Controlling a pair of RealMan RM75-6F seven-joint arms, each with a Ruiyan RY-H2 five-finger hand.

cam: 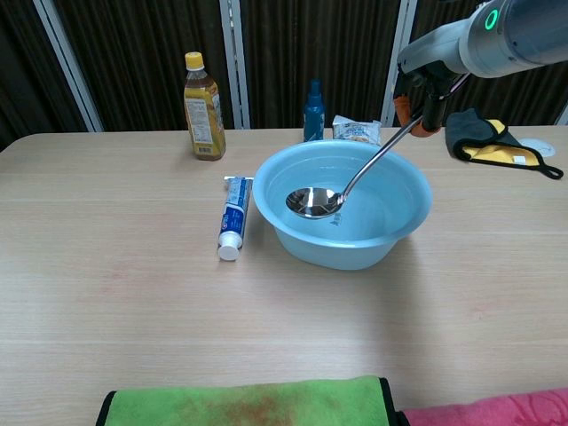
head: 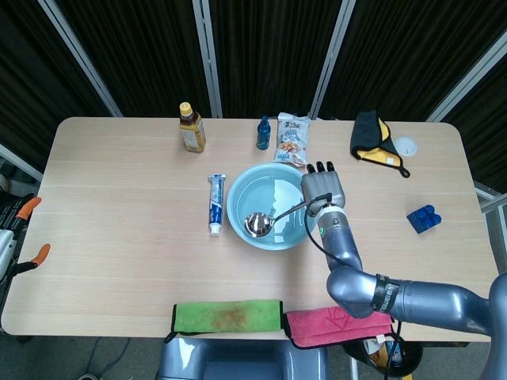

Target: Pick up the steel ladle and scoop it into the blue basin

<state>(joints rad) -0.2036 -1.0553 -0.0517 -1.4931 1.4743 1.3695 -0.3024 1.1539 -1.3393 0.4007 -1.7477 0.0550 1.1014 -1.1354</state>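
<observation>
The blue basin [head: 295, 229] [cam: 293, 177] stands mid-table with water in it. The steel ladle [head: 257, 224] [cam: 312, 201] slants down into it, its bowl low inside the basin's left half and its handle rising to the right. My right hand [head: 322, 188] [cam: 424, 96] grips the top of the handle above the basin's right rim. The left hand shows only at the left edge of the head view.
A toothpaste tube [head: 215, 203] lies left of the basin. Behind it stand a yellow-capped bottle [head: 191, 128], a small blue bottle [head: 263, 133] and a snack bag [head: 291, 138]. A black-and-yellow cloth [head: 374, 139] and blue block [head: 423, 218] are right. Green [head: 227, 315] and pink towels [head: 327, 324] lie at the front edge.
</observation>
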